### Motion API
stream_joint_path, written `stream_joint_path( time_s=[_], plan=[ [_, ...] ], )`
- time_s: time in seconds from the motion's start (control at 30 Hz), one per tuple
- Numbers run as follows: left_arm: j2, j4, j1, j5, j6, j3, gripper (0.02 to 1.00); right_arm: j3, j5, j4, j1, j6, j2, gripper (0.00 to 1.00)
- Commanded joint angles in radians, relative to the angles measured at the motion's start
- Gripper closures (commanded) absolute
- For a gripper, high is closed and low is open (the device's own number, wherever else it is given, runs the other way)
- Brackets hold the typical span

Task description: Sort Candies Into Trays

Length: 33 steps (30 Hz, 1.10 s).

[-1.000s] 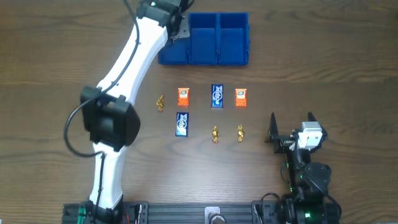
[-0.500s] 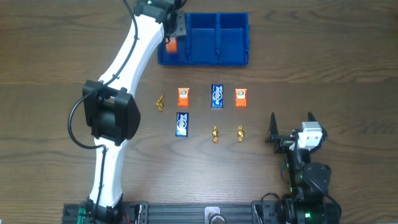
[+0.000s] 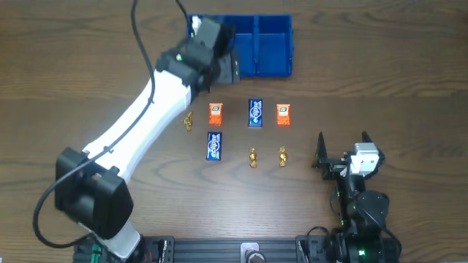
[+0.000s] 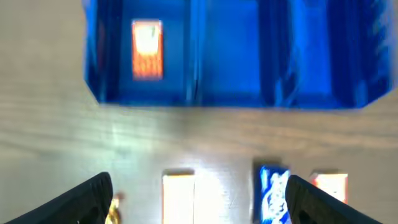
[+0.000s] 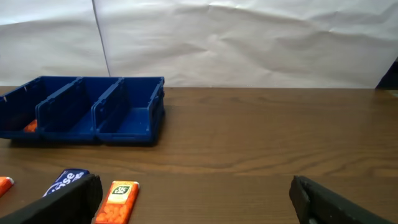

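1. The orange pack (image 4: 178, 198) lies flat on the table (image 4: 56, 143). It is just ahead of the left gripper (image 4: 199, 186), inside the span of its wide-open, empty jaws and nearer one finger than the other.
2. Its long axis points away from the jaws toward the tray (image 4: 298, 99), across the line the fingers close along. I judge they would meet its narrow sides with little turning, once lowered.
3. Farther ahead of the jaws, the tray's end compartment holds a stored pack (image 4: 147, 50).
4. A blue bar (image 4: 272, 194) lies parallel beside the orange pack, just inside the other finger. A far pack (image 4: 328, 186) sits outside that finger, and a gold sweet (image 4: 114, 208) appears beside the near finger's edge.
5. The right gripper (image 5: 193, 186) sits well above the table with its jaws spread and empty. The sweets lie off to one side of it, two of them nearer to it than to the left gripper.
6. The top view adds a nearer row with a second bar (image 3: 214, 145). From above the left arm covers the end compartment, and the wrist views give its contents.
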Motion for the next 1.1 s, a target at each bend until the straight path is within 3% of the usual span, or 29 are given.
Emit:
stream_joint_path(
  time_s=[0.03, 0.37, 0.5, 0.67, 0.73, 1.1],
  plan=[
    [0.077, 0.056, -0.043, 0.008, -0.084, -0.201, 0.132, 0.0, -0.005, -0.01, -0.003, -0.015, -0.007, 0.003],
    [0.192, 0.094, -0.058, 0.049, -0.118, -0.236, 0.163, 0.0, -0.005, -0.01, -0.003, -0.015, -0.007, 0.003],
    [0.215, 0.098, -0.058, 0.05, -0.126, -0.236, 0.294, 0.0, -0.005, -0.01, -0.003, -0.015, -0.007, 0.003],
    [0.22, 0.109, -0.058, 0.052, -0.126, -0.236, 0.597, 0.0, -0.005, -0.01, -0.003, -0.015, -0.007, 0.003],
    [0.216, 0.11, -0.058, 0.051, -0.129, -0.236, 0.654, 0.0, -0.005, -0.01, -0.003, -0.015, -0.007, 0.003],
    [-0.047, 0.087, -0.024, -0.089, -0.062, -0.116, 0.72, 0.0, -0.005, -0.01, -0.003, -0.015, -0.007, 0.003]
  ],
)
